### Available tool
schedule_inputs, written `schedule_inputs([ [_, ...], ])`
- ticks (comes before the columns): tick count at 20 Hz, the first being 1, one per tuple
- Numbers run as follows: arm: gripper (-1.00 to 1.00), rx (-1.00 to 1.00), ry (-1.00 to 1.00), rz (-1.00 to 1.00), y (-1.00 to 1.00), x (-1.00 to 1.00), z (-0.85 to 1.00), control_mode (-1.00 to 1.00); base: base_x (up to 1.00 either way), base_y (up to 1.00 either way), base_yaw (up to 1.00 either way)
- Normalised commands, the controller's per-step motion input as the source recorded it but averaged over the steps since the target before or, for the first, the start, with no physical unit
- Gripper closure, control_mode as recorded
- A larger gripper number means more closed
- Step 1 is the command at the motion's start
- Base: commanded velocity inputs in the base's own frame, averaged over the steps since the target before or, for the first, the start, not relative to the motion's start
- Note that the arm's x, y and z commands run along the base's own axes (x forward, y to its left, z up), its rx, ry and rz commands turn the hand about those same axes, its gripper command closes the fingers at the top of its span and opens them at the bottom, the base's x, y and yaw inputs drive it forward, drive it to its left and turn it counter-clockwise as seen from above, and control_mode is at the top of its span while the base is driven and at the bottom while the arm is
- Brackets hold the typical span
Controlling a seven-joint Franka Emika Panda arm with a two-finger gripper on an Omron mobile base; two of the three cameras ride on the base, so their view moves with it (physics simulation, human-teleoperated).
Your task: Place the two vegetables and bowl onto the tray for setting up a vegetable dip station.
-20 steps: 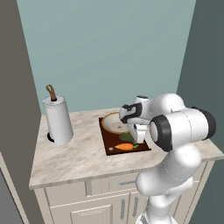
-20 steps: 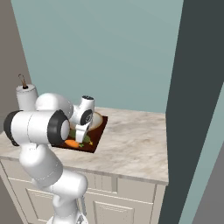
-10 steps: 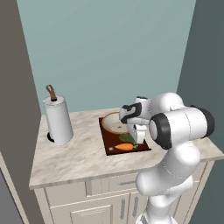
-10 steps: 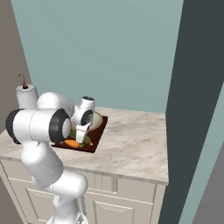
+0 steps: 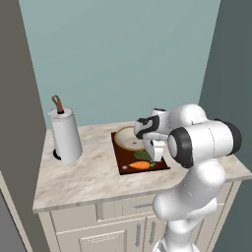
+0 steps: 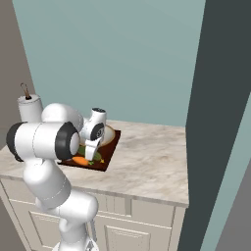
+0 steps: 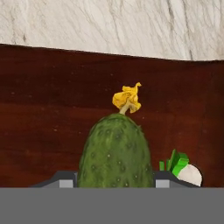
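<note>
Cucumber at tray level between the jaws; carrot and bowl already on tray.

Gripper [image 5: 153, 158] hangs low over tray [image 5: 125, 170], jaws part-way apart w/ the cucumber [image 7: 115, 151] between them. Hand view shows both tips flanking its sides, apparently clamped on it, though contact w/ the board can't be confirmed. Judged: hand is low because the cucumber is being set down beside the carrot [image 5: 140, 165], the last item for the dip station. Cucumber: short, stubby, dark green, bumpy skin, dried yellow blossom at far end, pointing toward the tray's far edge and the marble counter [image 7: 109, 26] beyond. Carrot's green top [image 7: 174, 164] sits just beside it. Bowl [image 5: 129, 139], tan, wide, occupies the tray's back half, so the veg take the front strip. Paper towel roll [image 5: 65, 135] stands well apart, left.
</note>
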Motion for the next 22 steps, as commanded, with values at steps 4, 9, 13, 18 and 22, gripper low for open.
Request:
schedule_inputs([
  [4, -1.00, 0.00, 0.00, 0.00, 0.00, 0.00, 0.00, -1.00, 0.00, 0.00, 0.00],
  [9, -1.00, 0.00, 0.00, 0.00, 0.00, 0.00, 0.00, -1.00, 0.00, 0.00, 0.00],
  [13, -1.00, 0.00, 0.00, 0.00, 0.00, 0.00, 0.00, -1.00, 0.00, 0.00, 0.00],
  [18, -1.00, 0.01, 0.00, 0.00, 0.00, 0.00, 0.00, -1.00, 0.00, 0.00, 0.00],
  [22, -1.00, 0.02, 0.00, 0.00, 0.00, -0.03, 0.00, -1.00, 0.00, 0.00, 0.00],
])
